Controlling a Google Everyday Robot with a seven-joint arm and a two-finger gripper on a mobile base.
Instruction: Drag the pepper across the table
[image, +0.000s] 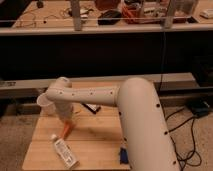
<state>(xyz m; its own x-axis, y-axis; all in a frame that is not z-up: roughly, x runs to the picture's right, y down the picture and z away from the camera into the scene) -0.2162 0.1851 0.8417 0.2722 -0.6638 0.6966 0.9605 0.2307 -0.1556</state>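
Observation:
An orange pepper (67, 131) lies on the wooden table (100, 137), left of the middle. My gripper (66, 119) hangs straight down at the end of the white arm (100, 96) and sits right on top of the pepper. The wrist hides the spot where it meets the pepper, so only the pepper's lower tip shows below it.
A white paper cup (44, 104) stands at the table's back left, close beside the wrist. A clear plastic bottle (64, 151) lies at the front left. A blue object (122, 155) sits at the front edge by the arm. A dark flat item (92, 107) lies behind the arm.

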